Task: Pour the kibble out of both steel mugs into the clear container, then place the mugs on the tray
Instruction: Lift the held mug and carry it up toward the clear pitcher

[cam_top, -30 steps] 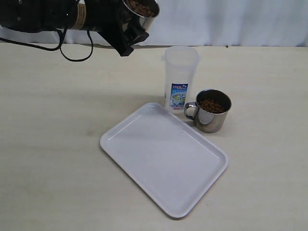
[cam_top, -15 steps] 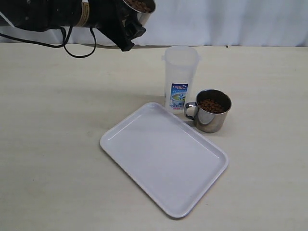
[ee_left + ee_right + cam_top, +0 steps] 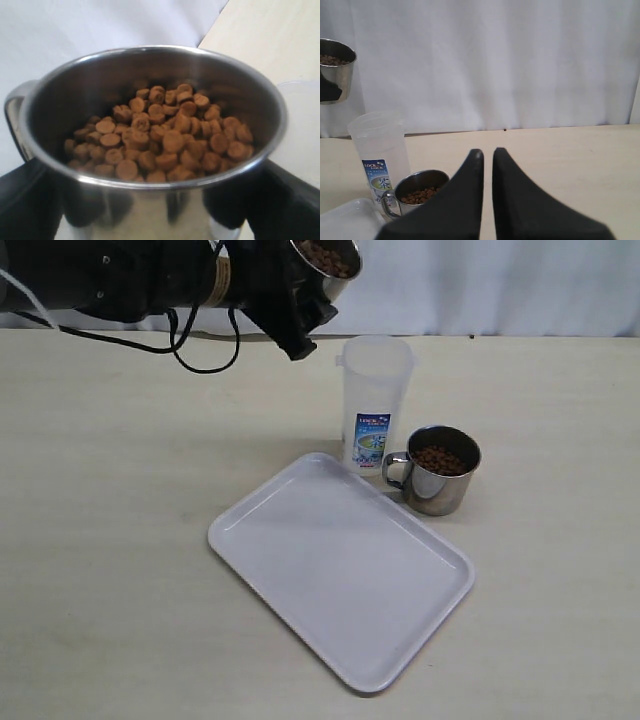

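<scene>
My left gripper [image 3: 318, 292] is shut on a steel mug [image 3: 331, 257] full of kibble [image 3: 165, 135], held high, just left of and above the clear container [image 3: 375, 400]. The mug [image 3: 150, 205] fills the left wrist view between both black fingers [image 3: 27, 200]. A second steel mug [image 3: 440, 470] with kibble [image 3: 440, 460] stands on the table right of the container, handle toward the white tray [image 3: 340, 570]. My right gripper [image 3: 487, 152] is shut and holds nothing; it is out of the exterior view. In the right wrist view it looks at the container [image 3: 377, 150] and the standing mug [image 3: 417, 192].
A white curtain [image 3: 500, 285] closes off the back of the beige table [image 3: 110, 540]. A black cable [image 3: 205, 350] loops down from the left arm. The tray lies diagonally in front of the container and the standing mug.
The left arm has carried its mug to the right, closer to the container's mouth. The right gripper and the standing mug have not moved.
</scene>
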`<state>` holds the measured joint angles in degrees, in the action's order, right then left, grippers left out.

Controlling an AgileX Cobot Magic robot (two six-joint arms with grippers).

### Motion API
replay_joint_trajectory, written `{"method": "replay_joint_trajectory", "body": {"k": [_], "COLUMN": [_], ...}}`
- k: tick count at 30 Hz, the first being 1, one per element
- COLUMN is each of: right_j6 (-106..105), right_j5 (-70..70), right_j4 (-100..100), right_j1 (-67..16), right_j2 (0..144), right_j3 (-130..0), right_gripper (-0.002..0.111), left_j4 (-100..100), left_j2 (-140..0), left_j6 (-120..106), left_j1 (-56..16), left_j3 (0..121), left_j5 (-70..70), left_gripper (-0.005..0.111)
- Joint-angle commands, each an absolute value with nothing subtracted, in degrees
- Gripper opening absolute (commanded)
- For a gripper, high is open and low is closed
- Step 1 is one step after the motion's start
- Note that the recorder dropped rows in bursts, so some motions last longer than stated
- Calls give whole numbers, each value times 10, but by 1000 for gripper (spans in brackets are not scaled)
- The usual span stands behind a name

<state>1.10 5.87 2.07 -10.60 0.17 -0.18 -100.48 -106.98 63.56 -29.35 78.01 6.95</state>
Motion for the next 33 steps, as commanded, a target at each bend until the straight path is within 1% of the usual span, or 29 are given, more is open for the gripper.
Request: {"method": "replay_joint_trajectory", "body": {"k": [1,7,16,23,27,33], "right_j6": [6,6,6,6,6,6], "right_j5": [58,58,58,58,58,58], "right_j4": [22,22,22,22,22,22], "right_j1": [-108,-108,-108,-108,-108,-108], "right_j2": [0,0,0,0,0,0], "right_j3": [0,0,0,0,0,0], "right_gripper": [5,5,5,5,5,5], "left_j4": [-999,-999,-999,-999,-999,-999], "left_j2": [-1066,-1072,-1077,-1077,-1077,-1077], "left_j6": [612,567,522,519,491,468], "left_j1": [-309,-347,-347,-347,-347,-348], "left_j3": [788,785,785,782,755,761], "left_j5": [39,-21,-70,-47,-78,-85], "left_gripper": [0,0,0,0,0,0]}}
